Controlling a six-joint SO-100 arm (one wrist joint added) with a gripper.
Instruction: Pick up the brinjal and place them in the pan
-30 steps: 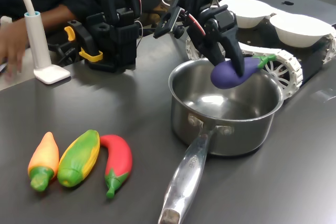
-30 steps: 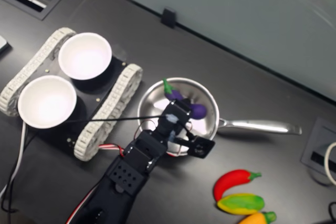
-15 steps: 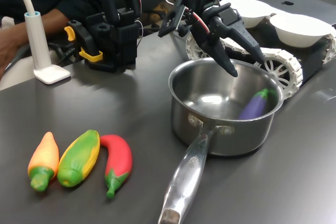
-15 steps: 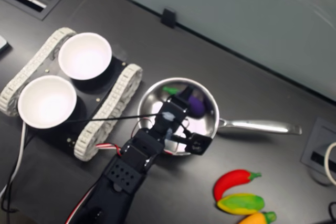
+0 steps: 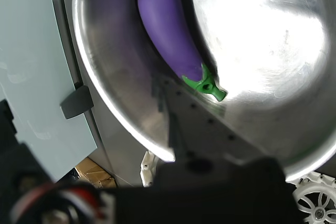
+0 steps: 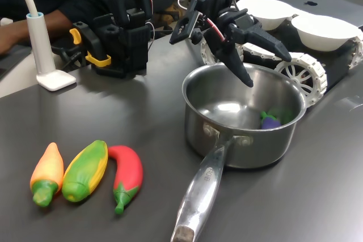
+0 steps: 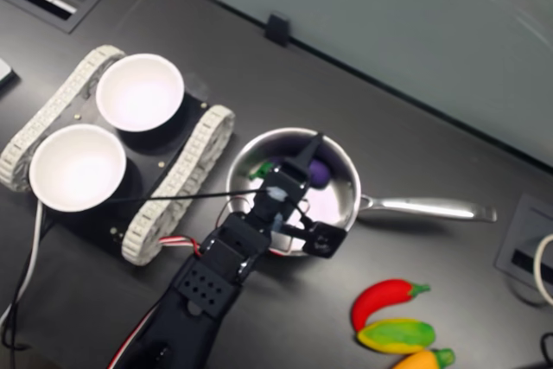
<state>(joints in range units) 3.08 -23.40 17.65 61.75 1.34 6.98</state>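
Brinjal (image 5: 171,31) lies on the floor of the pan (image 6: 195,97), at about four o'clock in the first exterior view. Above the rim hangs the gripper (image 6: 264,63), its jaws spread wide, grasping nothing.

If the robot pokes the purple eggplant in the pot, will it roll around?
Probably. The brinjal is rounded and matte, lying loose on the pan's smooth curved floor, so it may roll or slide. Its dull foam-like skin suggests it is stiff, light and slippery.

Purple brinjal (image 5: 170,32), green cap; shiny silver pan (image 6: 227,134); black hand (image 6: 264,63); red chilli (image 6: 126,175), seemingly.
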